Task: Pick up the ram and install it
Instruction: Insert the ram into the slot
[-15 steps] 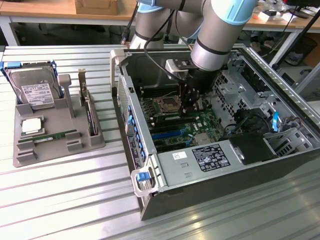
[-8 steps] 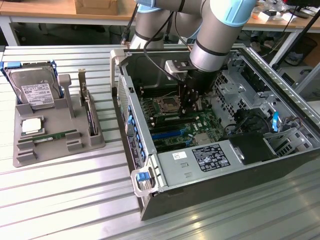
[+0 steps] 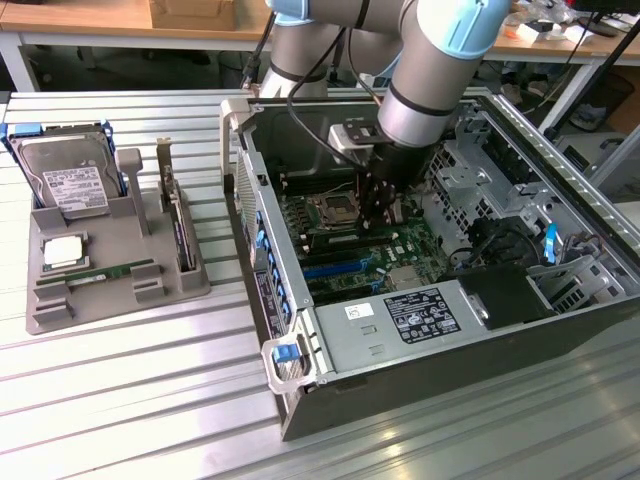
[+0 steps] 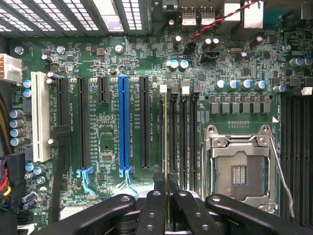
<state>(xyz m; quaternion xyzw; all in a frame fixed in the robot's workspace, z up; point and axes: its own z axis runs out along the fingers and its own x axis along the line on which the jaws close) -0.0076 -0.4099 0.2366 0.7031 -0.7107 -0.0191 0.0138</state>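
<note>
My gripper (image 4: 166, 185) is down inside the open PC case (image 3: 300, 340), over the motherboard (image 4: 102, 58). It is shut on the ram (image 4: 166, 137), a thin green stick seen edge-on between the fingers. The stick runs along the black memory slots (image 4: 183, 132), beside the empty processor socket (image 4: 239, 169). I cannot tell whether it touches a slot. In the exterior view the gripper (image 3: 378, 210) hangs just above the board, to the right of the socket (image 3: 335, 208). A second, similar green stick (image 3: 110, 272) stands on its long edge in the grey tray (image 3: 50, 310) outside the case.
The tray also holds a hard drive (image 3: 65, 185), a square silver processor chip (image 3: 62, 252) and an upright expansion card (image 3: 182, 230). A blue slot (image 4: 123, 127) and black card slots lie beside the memory slots. A power supply (image 3: 420, 320) and drive cages (image 3: 520, 210) crowd the case.
</note>
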